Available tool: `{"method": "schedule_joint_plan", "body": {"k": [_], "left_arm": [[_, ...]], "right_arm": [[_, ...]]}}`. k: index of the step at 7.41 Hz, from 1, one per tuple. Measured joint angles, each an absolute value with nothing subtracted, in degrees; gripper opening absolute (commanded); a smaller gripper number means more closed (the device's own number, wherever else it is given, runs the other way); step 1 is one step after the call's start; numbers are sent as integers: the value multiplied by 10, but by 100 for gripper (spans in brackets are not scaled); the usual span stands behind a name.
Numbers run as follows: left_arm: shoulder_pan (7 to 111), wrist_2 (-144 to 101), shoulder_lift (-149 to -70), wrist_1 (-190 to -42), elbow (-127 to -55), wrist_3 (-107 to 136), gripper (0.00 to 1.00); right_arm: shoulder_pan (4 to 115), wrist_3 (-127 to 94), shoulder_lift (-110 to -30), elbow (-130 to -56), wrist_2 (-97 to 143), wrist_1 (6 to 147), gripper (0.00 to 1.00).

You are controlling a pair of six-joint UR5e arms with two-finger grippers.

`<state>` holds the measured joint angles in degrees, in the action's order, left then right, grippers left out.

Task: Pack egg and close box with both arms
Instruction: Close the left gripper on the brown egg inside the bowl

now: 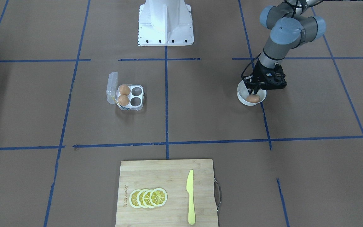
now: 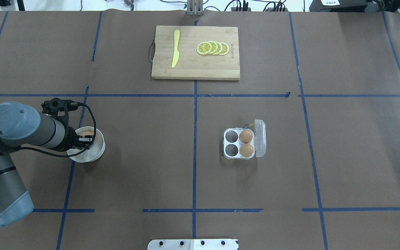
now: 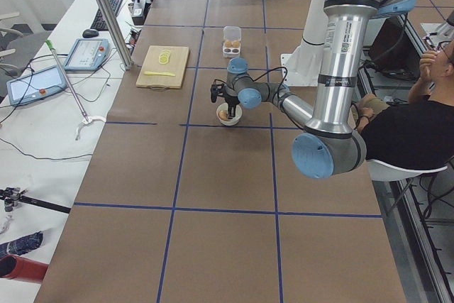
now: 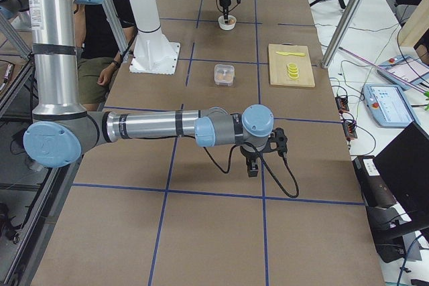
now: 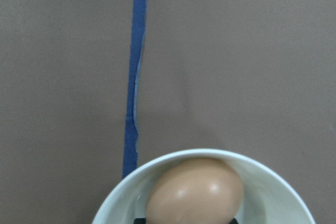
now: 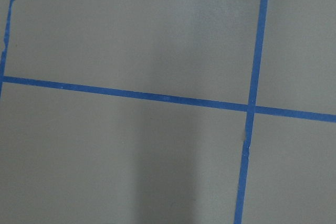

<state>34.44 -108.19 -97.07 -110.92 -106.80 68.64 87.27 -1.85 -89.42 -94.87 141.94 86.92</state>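
Observation:
The egg [image 1: 252, 98] is orange-brown and lies in a round white bowl [image 1: 242, 96]; it also shows in the left wrist view [image 5: 195, 190]. My left gripper [image 1: 253, 92] reaches down into the bowl, its fingers by the egg, and is still closing. The clear box [image 1: 130, 97] stands open left of centre, lid [image 1: 112, 87] folded back. It holds two brown eggs [image 1: 124, 90] and has two bare cells [image 1: 136, 91]. My right gripper [image 4: 253, 165] hangs over bare table far from the box; I cannot tell its state.
A wooden cutting board [image 1: 169, 176] at the operators' edge carries lemon slices [image 1: 148, 198] and a yellow knife [image 1: 190, 197]. The white pedestal [image 1: 165, 22] stands at the robot's side. A seated person [image 3: 404, 125] is beside the table.

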Motion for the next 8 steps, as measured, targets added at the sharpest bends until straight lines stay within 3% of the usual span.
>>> {"method": "schedule_joint_plan", "body": {"k": [2,4,8], "left_arm": [[344,-1082,-972,-1109,-1068,689,88],[341,-1081,-978,-1109,-1057,690,95],[346,-1081,-985,-1108,-1049,690,93]], "right_arm": [[873,-18,-894,-948,1419,869,100],[873,-18,-894,-948,1419,869,100],[873,-18,-894,-947,1419,869,100]]}}
